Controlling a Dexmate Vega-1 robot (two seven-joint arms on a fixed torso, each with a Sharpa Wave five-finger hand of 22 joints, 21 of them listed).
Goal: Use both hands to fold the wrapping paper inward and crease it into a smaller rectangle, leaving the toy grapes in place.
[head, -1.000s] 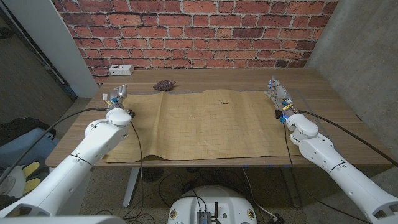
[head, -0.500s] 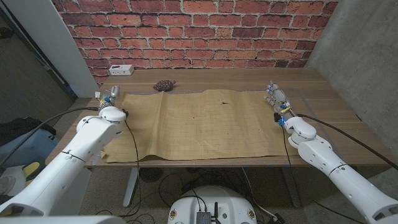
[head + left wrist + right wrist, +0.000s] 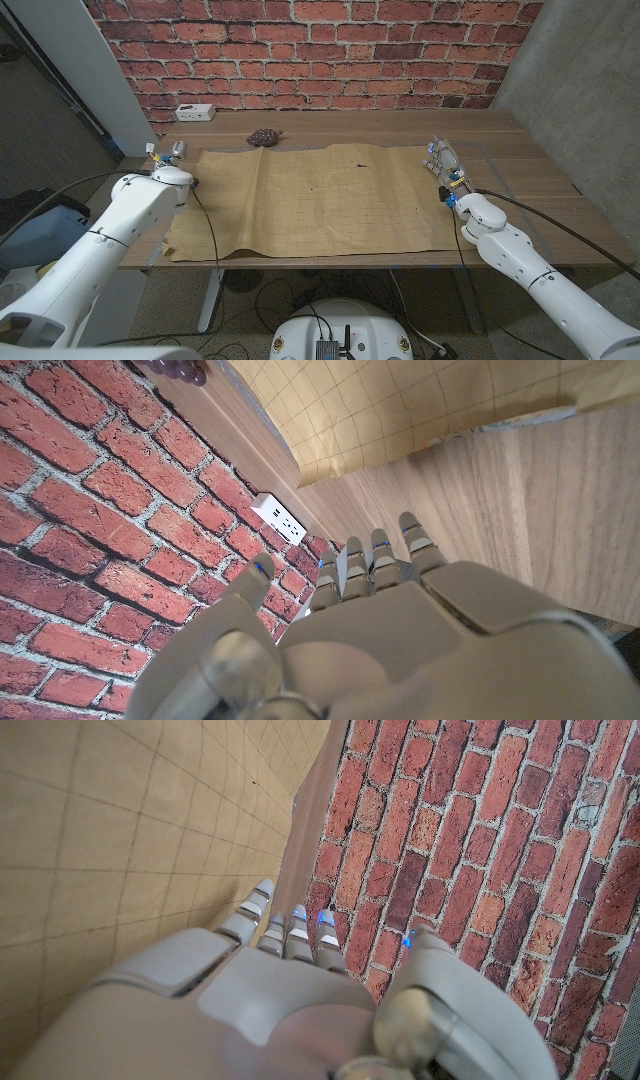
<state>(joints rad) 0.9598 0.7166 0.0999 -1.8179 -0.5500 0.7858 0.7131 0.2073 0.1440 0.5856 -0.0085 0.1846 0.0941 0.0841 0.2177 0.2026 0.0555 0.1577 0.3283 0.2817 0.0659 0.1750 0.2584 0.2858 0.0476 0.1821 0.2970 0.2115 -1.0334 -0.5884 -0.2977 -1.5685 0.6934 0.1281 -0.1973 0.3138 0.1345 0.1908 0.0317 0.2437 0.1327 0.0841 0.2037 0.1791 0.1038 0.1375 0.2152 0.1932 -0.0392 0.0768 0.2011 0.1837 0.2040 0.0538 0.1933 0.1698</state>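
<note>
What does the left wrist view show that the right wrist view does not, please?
The left wrist view alone shows the white power strip, the toy grapes and the left robot hand. The right wrist view alone shows the right robot hand over the sheet. Both show the wrapping paper, bare wooden table and the brick wall.

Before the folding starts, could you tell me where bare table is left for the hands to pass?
Bare wooden table lies right of the wrapping paper, past the right robot hand, and along the far edge toward the power strip. It is tighter by the toy grapes.
</note>
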